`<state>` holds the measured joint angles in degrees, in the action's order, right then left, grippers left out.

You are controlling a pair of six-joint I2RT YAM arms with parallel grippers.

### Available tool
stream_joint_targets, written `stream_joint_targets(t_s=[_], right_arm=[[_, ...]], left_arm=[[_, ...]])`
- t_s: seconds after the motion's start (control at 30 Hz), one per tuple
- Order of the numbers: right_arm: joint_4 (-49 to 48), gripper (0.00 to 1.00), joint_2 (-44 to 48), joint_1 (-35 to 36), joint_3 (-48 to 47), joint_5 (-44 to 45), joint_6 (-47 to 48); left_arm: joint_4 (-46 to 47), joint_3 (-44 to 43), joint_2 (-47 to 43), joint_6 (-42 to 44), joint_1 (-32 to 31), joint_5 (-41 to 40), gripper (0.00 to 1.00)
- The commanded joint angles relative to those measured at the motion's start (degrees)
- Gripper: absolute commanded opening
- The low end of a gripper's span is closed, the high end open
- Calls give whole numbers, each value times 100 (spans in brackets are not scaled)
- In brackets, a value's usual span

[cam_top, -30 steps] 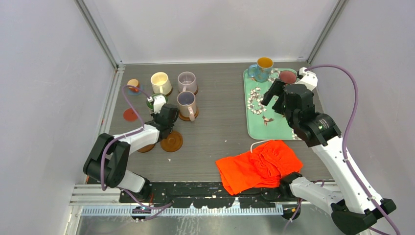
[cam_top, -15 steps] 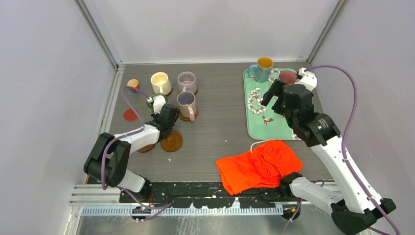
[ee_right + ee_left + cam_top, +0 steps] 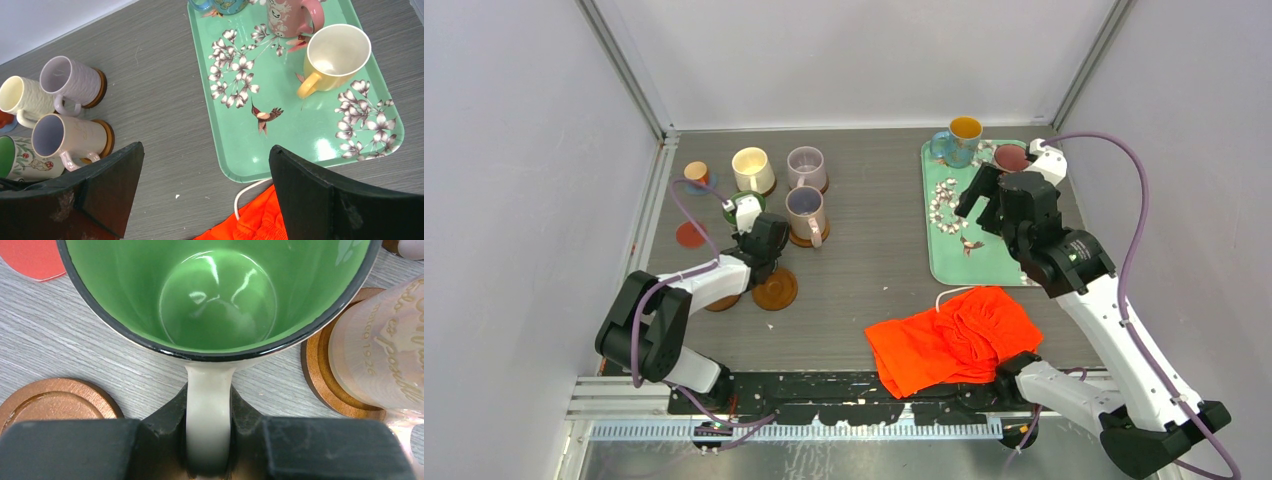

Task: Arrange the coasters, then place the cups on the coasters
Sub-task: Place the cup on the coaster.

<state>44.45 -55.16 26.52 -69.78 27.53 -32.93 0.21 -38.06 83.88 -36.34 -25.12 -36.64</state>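
Grip on the left: left jaws pinched tight on the cream handle of the green-inside mug [image 3: 220, 300], at about 9 o'clock on the bench [image 3: 864, 270]; whether a coaster lies under it can't be told. Bare wooden coaster [image 3: 774, 289] at the mug's 5 o'clock, red-orange coaster [image 3: 690, 235] at its 8 o'clock, lilac mug [image 3: 805, 212] on a wooden disc at 3 o'clock. Over at 2 o'clock, right jaws spread wide, holding nothing, above the teal tray [image 3: 290, 135] with its yellow mug [image 3: 335, 55].
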Motion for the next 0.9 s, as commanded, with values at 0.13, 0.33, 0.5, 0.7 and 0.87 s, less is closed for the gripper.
stream_joint_targets(t_s=[0.13,0.33,0.5,0.7,0.87], right_arm=[[-239,100,-9,-6,-36,-37,-46],[-242,100,-29,-6,-36,-60,-47],[-235,100,-22,-5,-25,-55,-47],[-237,100,6,-3,-11,-55,-56],[-226,100,24,-11,-9,-50,-56]], left_arm=[[183,30,-133,-260,-28,-308,13],[101,1,-167,-269,-28,-300,20],[49,-30,-192,-269,-28,-267,31],[-3,-85,-181,-260,-28,-238,48],[-3,-117,-245,-260,-28,-211,52]])
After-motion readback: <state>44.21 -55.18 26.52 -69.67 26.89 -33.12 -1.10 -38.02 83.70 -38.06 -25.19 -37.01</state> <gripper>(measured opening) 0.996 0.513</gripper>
